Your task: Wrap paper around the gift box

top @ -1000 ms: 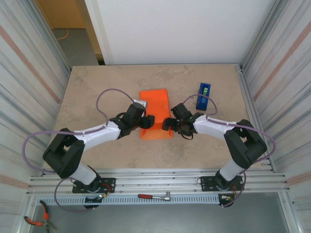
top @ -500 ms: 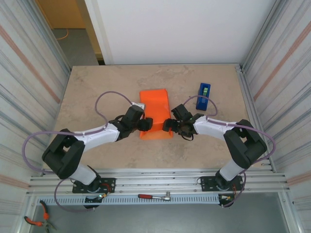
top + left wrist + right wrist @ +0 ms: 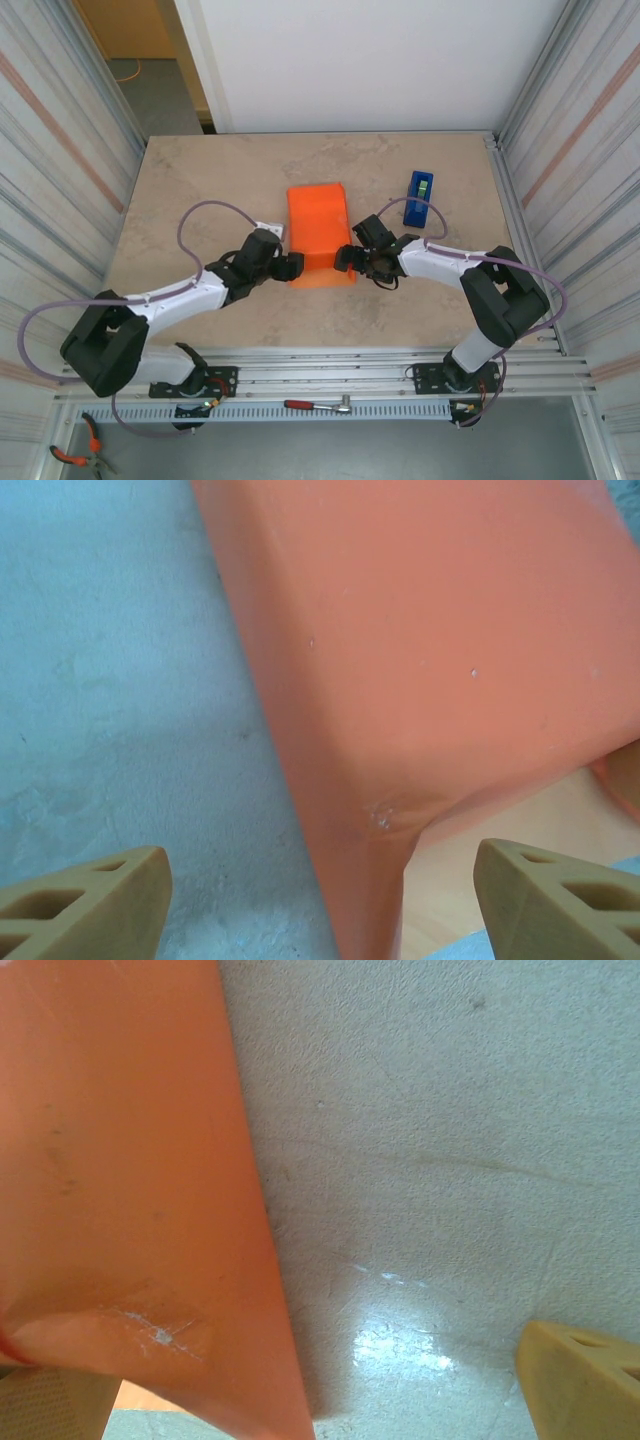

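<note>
From above: paper (image 3: 318,232) folded into a long orange block at mid-surface (image 3: 200,190), short near edge turned toward the arm bases. Left pincer (image 3: 290,266) just off the near-left corner, right pincer (image 3: 350,256) at the near-right edge. Blue tape dispenser (image 3: 419,197) upright, well apart on the far right. Leaves wide bare room left, beyond and nearer. At the left wrist: fingertips (image 3: 90,900) spread wide, gripping nothing, a creased paper corner rising between them over bare stone. At the right wrist: spread wide too, paper edge draped over one finger (image 3: 45,1400), the other clear above open surface.
</note>
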{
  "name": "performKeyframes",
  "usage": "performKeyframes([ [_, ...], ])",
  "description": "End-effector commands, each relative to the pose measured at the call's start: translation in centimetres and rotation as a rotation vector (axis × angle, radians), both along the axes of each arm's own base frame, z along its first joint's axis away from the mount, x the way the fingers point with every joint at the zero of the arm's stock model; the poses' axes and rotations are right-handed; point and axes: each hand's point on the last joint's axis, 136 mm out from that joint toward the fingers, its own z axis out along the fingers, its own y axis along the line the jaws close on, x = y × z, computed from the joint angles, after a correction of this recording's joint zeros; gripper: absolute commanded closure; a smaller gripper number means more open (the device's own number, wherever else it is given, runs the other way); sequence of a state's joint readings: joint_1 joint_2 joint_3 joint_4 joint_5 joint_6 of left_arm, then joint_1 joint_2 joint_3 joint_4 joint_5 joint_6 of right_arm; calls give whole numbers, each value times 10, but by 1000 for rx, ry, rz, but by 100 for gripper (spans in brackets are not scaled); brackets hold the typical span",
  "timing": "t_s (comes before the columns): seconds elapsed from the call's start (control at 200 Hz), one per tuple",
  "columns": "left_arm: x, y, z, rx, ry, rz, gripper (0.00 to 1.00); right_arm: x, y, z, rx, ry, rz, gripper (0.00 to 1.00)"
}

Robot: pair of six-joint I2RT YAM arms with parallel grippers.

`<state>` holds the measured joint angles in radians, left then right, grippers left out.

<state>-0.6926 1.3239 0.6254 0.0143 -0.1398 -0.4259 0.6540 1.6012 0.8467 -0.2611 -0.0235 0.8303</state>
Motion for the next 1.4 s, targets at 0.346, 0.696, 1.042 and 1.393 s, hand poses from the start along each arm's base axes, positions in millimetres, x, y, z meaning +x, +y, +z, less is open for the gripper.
performKeyframes([
  [0.346,21,-12,-35,21,30,16,38,-4,0,0,6,10,-14,3],
  [0.696,22,-11,-51,60,49,19,50,-2,3,13,11,10,-23,9],
  [1.042,17,-16,-60,103,57,-10,54,0,16,-4,-62,47,-19,49],
  [1.393,15,-21,-66,114,63,-26,57,-1,17,-12,-84,72,-28,65],
])
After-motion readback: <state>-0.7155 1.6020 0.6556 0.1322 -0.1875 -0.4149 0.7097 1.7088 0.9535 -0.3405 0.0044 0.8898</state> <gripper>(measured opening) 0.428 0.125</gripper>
